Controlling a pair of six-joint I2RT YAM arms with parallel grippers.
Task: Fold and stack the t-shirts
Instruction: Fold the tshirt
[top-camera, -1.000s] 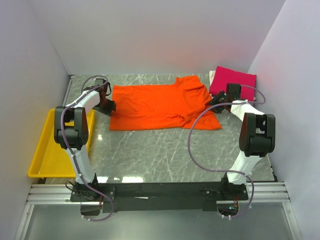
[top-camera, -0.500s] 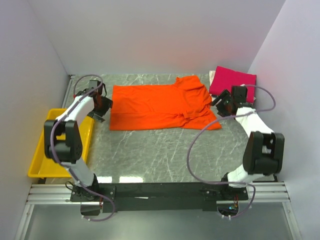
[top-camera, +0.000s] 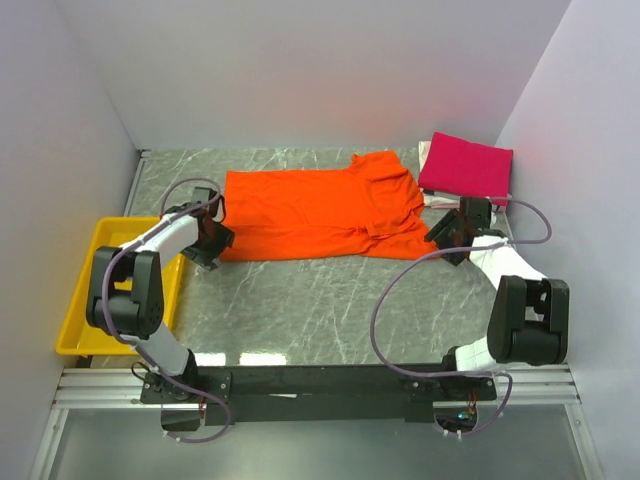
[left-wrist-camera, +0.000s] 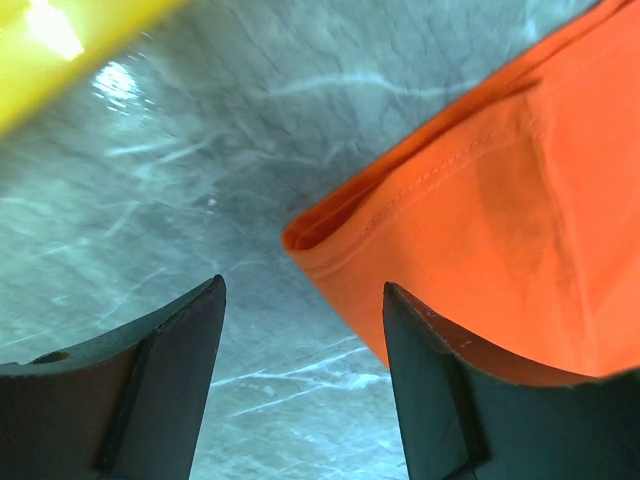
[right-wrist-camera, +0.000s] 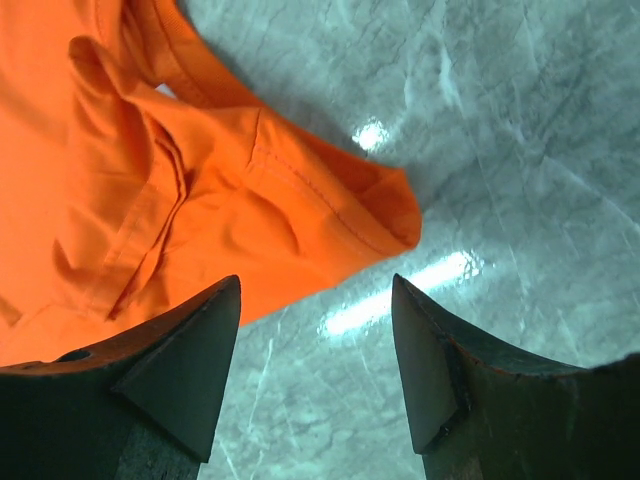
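The counter (top-camera: 320, 300) is carrying the orange t-shirt (top-camera: 310, 215), lying spread across its far half, and the magenta t-shirt (top-camera: 467, 166), sitting folded far right. The left pincer (left-wrist-camera: 302, 288) is gaping open at the orange hem's near-left corner, and the right pincer (right-wrist-camera: 316, 283) is gaping open at its near-right corner.

One shirt (top-camera: 310, 212) is laid mid-table (top-camera: 320, 300), the other shirt (top-camera: 468, 165) behind its right end, a tray (top-camera: 95, 312) at the table's left.

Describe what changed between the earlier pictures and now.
Both pincers moved toward the arm bases: the left pincer is now at the near left corner of the orange t-shirt, the right pincer at its near right corner. Both are open, holding nothing. The orange t-shirt, the pink t-shirt and the yellow tray did not move.
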